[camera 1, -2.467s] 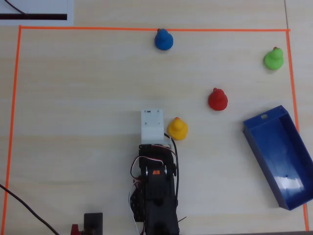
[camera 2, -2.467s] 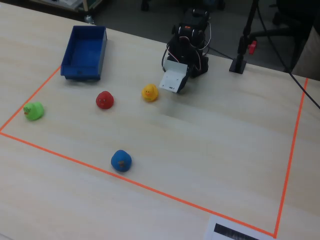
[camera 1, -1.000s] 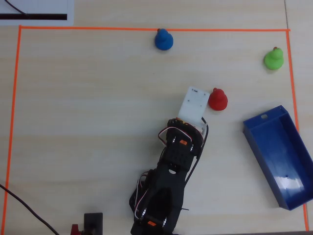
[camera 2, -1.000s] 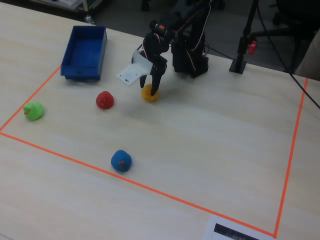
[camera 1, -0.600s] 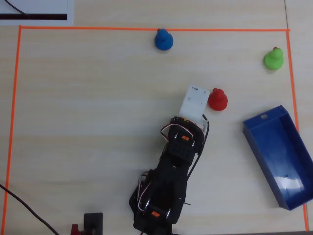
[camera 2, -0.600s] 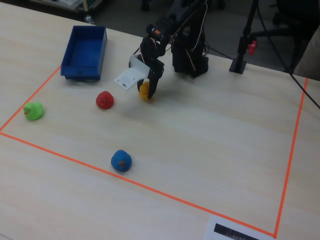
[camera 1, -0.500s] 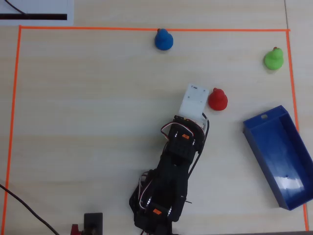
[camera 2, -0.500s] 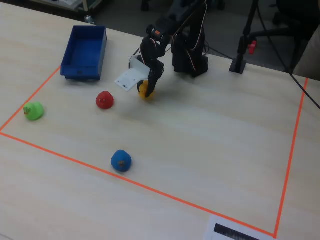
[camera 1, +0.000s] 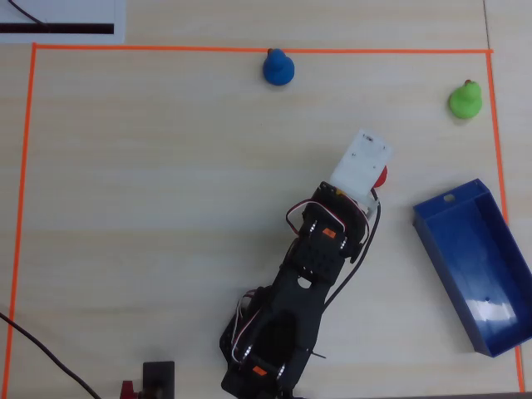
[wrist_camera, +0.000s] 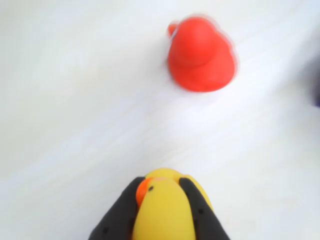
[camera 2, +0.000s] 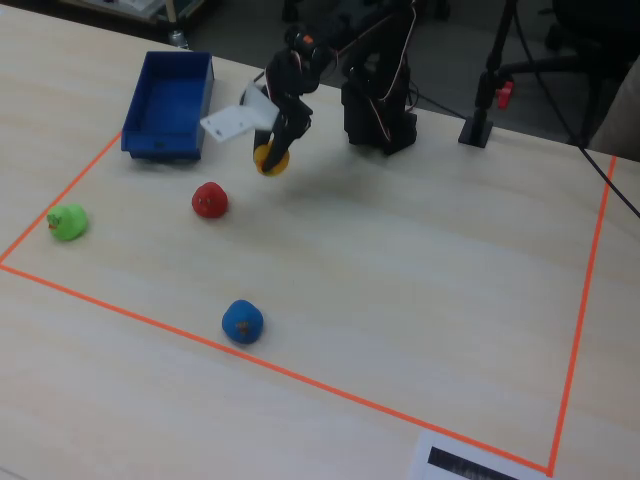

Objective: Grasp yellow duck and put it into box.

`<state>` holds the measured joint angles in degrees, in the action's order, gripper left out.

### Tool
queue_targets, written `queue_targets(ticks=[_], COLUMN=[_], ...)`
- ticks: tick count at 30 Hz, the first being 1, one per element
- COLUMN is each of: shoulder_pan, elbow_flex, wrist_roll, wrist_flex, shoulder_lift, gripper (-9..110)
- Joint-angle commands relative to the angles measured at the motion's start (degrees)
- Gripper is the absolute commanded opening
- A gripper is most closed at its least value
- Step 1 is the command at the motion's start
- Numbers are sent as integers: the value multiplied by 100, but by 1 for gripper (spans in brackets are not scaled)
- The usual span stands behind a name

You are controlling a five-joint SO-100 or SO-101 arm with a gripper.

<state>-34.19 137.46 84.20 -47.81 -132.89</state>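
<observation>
My gripper (wrist_camera: pixel 161 187) is shut on the yellow duck (wrist_camera: pixel 162 210), which has an orange beak and sits between the two black fingers (wrist_camera: pixel 125 210). In the fixed view the gripper (camera 2: pixel 274 152) holds the yellow duck (camera 2: pixel 268 160) above the table, right of the blue box (camera 2: pixel 165 125). In the overhead view the duck is hidden under the arm's white wrist plate (camera 1: pixel 360 162); the blue box (camera 1: pixel 432 218) lies to its right, empty.
A red duck (wrist_camera: pixel 201 55) sits on the table just beyond the gripper; it also shows in the fixed view (camera 2: pixel 209 199) and peeks out in the overhead view (camera 1: pixel 382 176). A green duck (camera 1: pixel 465 100) and a blue duck (camera 1: pixel 278 67) stand near the orange tape border (camera 1: pixel 249 50).
</observation>
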Motion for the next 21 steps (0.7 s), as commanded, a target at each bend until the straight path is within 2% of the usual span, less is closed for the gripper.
queue_targets(ticks=[1, 11, 17, 21], shoulder_pan=[-62, -1705, -2496, -2883], elbow_flex=[-1072, -3551, -5335, -5880], wrist_roll=[-281, -369, -677, -694], wrist_flex=[-879, -149, -853, -967], shoulder_lift=[-185, 2109, 3674, 4289], gripper=[0, 0, 0, 0])
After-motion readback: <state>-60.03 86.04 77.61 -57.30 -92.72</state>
